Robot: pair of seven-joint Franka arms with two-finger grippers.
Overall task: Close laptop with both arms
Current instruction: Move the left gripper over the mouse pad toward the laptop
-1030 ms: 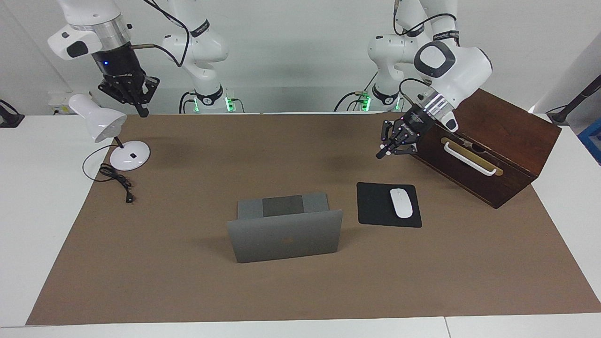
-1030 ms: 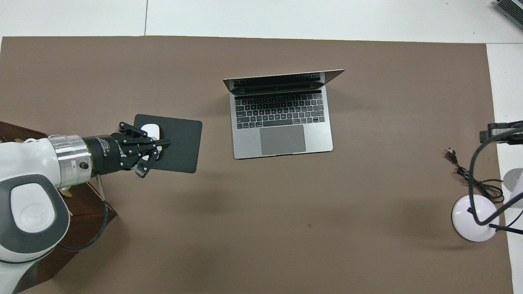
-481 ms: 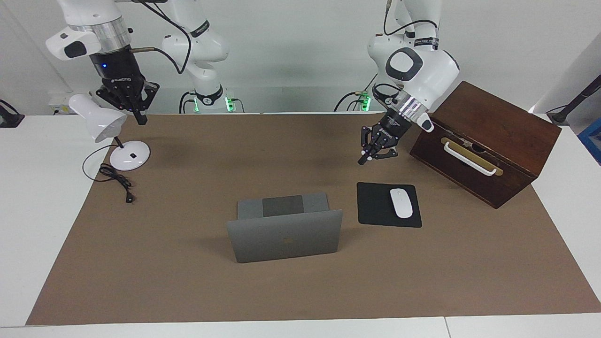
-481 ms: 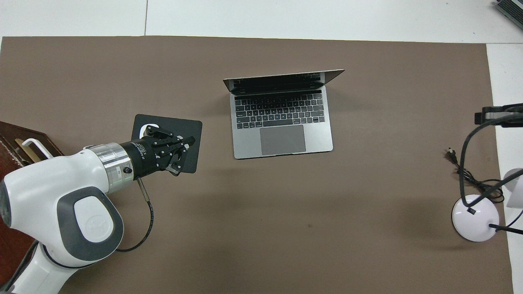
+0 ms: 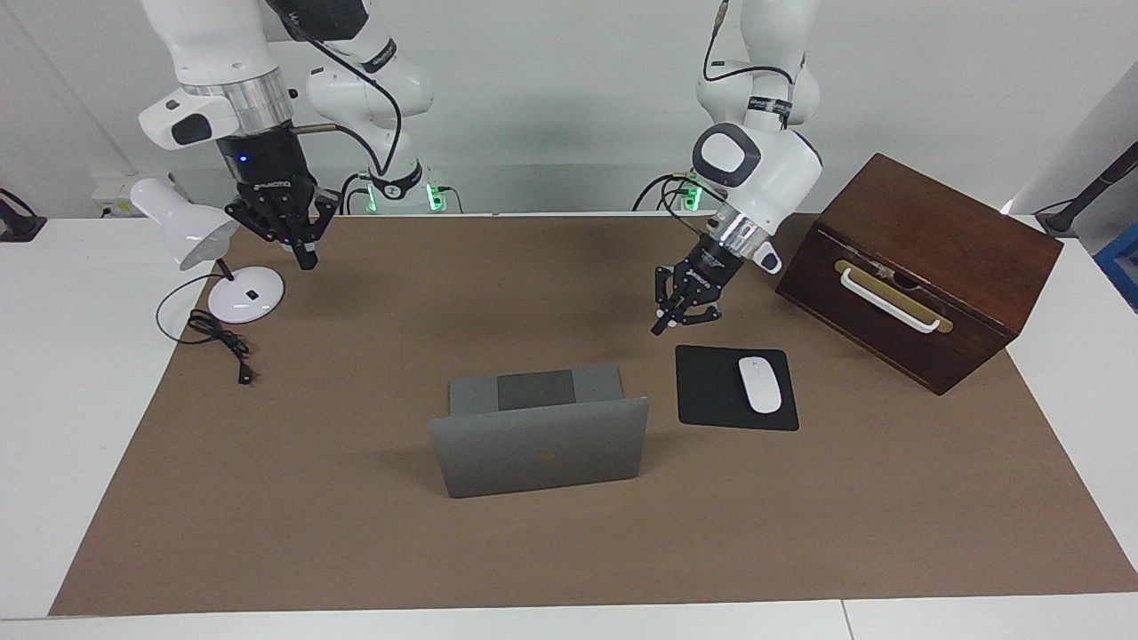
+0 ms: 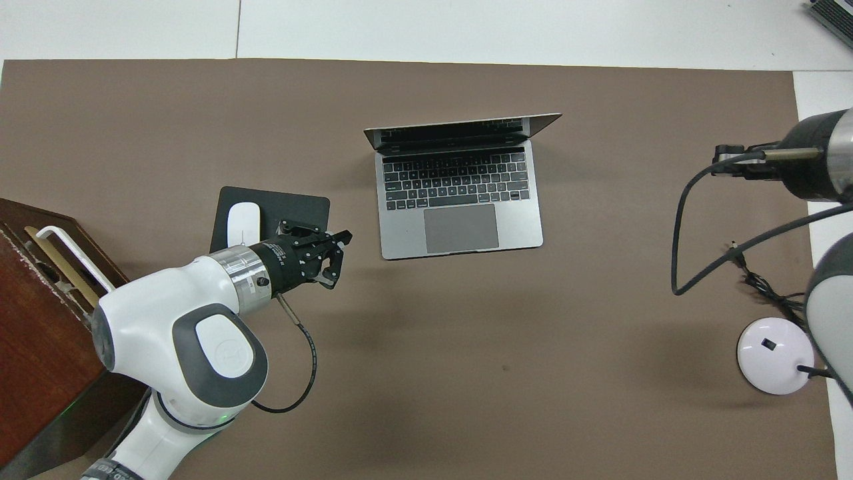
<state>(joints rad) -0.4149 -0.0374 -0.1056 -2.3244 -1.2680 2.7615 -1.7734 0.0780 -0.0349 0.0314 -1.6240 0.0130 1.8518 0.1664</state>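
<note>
The laptop [image 5: 540, 433] [image 6: 460, 183] stands open near the middle of the brown mat [image 5: 356, 533] [image 6: 466, 373], lid upright, keyboard facing the robots. A faint logo sits at the centre of the lid; no lettering on it or on the keys can be read.

The left gripper [image 5: 659, 328] [image 6: 343, 236] hangs in the air over the mat, just beside the laptop toward the left arm's end, above the edge of the black mouse pad [image 5: 711, 391] [image 6: 293, 207] that is nearer to the robots. Its fingertips are pressed together on nothing and touch nothing. The white print on its black body is too small to read.

The right gripper [image 5: 307, 260] hangs well apart from the laptop, toward the right arm's end, over the mat's edge beside the white desk lamp [image 5: 200, 244] [image 6: 775, 355]. Its fingertips also meet, empty.

A white mouse [image 5: 759, 384] [image 6: 243, 223] lies on the pad. The dark wooden box [image 5: 925, 258] [image 6: 40, 333] with a white handle sits past the pad from the laptop. Bare mat lies open all round the laptop, widest between it and the lamp.
</note>
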